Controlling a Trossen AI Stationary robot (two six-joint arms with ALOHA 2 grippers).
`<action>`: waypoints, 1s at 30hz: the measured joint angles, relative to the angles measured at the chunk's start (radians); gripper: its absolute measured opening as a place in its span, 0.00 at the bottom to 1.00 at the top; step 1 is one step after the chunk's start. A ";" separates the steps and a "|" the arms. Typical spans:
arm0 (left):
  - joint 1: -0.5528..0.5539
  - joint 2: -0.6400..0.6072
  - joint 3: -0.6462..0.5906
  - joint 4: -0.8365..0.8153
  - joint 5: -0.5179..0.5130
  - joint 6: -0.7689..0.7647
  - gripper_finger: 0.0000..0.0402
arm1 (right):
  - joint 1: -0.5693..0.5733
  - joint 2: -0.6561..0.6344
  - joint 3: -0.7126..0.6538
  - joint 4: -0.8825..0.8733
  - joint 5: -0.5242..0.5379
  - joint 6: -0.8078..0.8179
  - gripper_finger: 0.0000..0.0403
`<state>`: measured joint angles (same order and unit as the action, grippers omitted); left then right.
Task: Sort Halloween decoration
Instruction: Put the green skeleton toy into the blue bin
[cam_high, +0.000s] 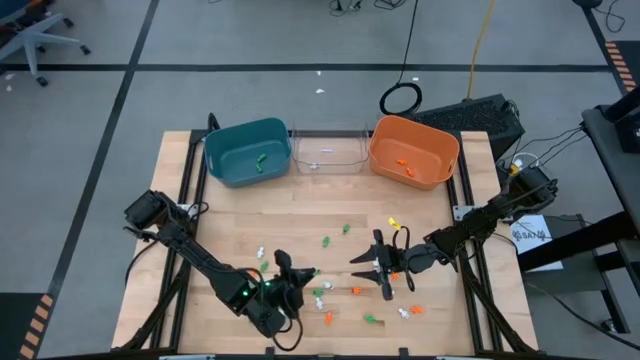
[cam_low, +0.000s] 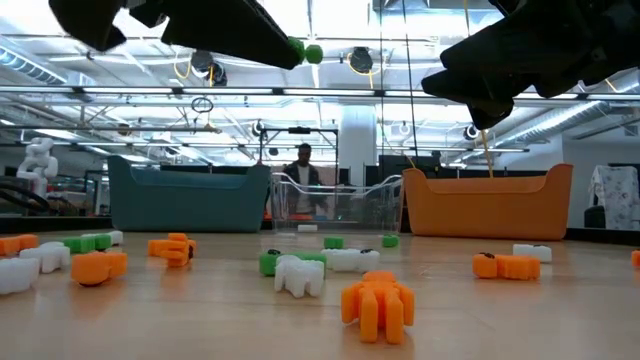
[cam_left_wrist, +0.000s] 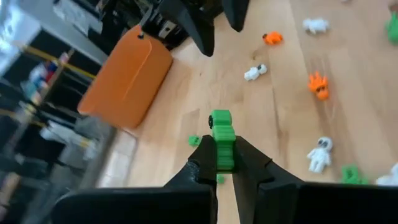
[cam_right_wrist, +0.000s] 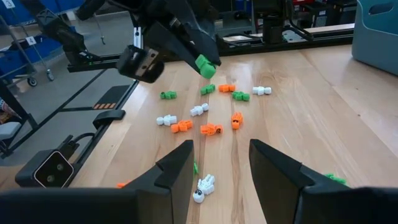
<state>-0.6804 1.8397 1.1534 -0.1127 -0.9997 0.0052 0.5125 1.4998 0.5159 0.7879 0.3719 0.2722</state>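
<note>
The Halloween decoration is a scatter of tiny orange, green and white trinkets (cam_high: 345, 229) lying on the wooden table, mostly in its near middle. My left gripper (cam_high: 305, 272) hangs over the near part of the table, shut on one green trinket (cam_left_wrist: 221, 134), which also shows in the low view (cam_low: 305, 50). My right gripper (cam_right_wrist: 221, 162) is open and hovers above the trinkets right of centre (cam_high: 372, 268), touching nothing. A white trinket (cam_right_wrist: 203, 186) lies on the table below its fingers. My left gripper pinches the green trinket's rear part (cam_left_wrist: 222, 158) between its two fingers (cam_left_wrist: 202, 158). The front part sticks out past the fingertips. The fingers come slanting from the table's left. The trinket is lifted clear, well above the table.
Three bins stand in a row at the far edge: teal (cam_high: 247, 152), clear (cam_high: 328, 152) and orange (cam_high: 413, 150), with a few trinkets inside. Bare wood lies between the bins and the scatter. A person stands in the room beyond the table (cam_low: 303, 165).
</note>
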 joint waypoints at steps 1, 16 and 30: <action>0.000 0.000 0.000 0.000 0.000 -0.036 0.04 | 0.000 0.000 0.000 0.000 0.003 0.000 0.35; 0.076 -0.037 0.000 -0.045 -0.103 -0.193 0.04 | 0.000 0.000 0.000 0.000 0.025 0.003 0.35; 0.474 -0.580 0.000 -0.600 0.009 -0.077 0.04 | 0.000 0.001 -0.001 -0.108 0.024 -0.004 0.35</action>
<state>-0.2062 1.2594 1.1534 -0.7123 -0.9907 -0.0716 0.5125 1.5005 0.5152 0.6799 0.3962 0.2684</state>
